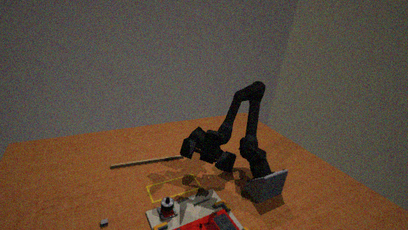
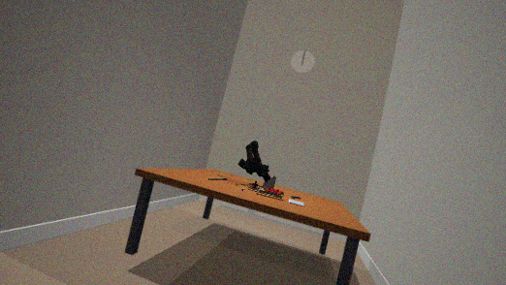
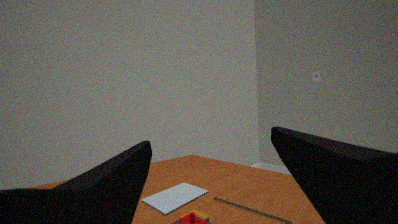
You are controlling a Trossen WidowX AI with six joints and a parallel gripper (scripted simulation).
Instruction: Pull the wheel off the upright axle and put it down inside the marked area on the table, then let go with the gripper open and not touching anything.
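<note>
Tool (image 3: 210, 175) spread apart, holding nothing; rod (image 1: 145, 161), red tray (image 1: 212, 223) near wheel (image 1: 167, 203).

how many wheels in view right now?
1. The wheel sits on its upright axle on the pale base plate, just below the yellow marked area. The top view's bottom edge crops the fixture, so more could be hidden.

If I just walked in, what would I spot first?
Probably the black robot arm folded over the orange table, its fingers spread wide and holding nothing. Next, the yellow outlined area in front of it, and the wheel on its axle nearby.
</note>
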